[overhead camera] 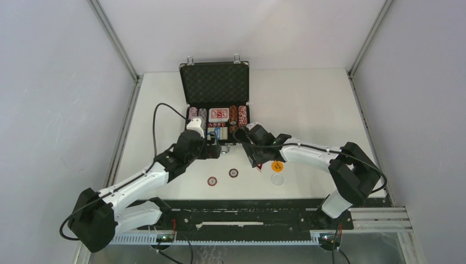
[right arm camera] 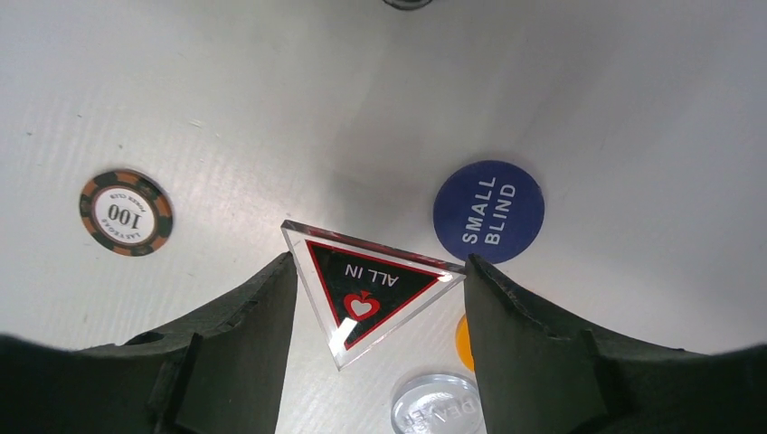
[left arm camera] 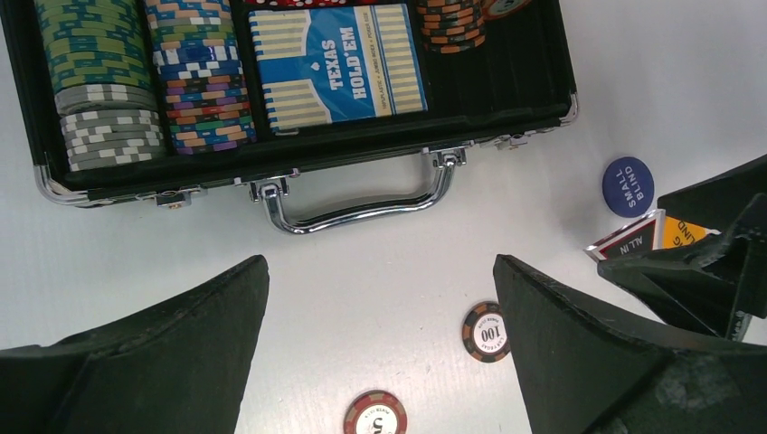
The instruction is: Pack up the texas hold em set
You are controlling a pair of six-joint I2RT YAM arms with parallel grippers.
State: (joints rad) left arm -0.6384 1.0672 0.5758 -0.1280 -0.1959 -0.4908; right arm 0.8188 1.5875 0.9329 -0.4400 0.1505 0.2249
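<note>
Right wrist shows the right gripper [right arm camera: 377,264] pinching the clear-edged black triangular ALL IN marker [right arm camera: 371,285] by its corners, likely for packing; the left gripper [left arm camera: 380,262] hovers spread wide.

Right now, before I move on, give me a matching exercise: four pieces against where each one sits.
1 ALL IN triangle
2 SMALL BLIND button
3 blue deck
4 100 chip

A in the case
B held in the right claw
C round and blue, on the table
D striped rim, on the table

Pairs: 1-B, 2-C, 3-A, 4-D
</note>
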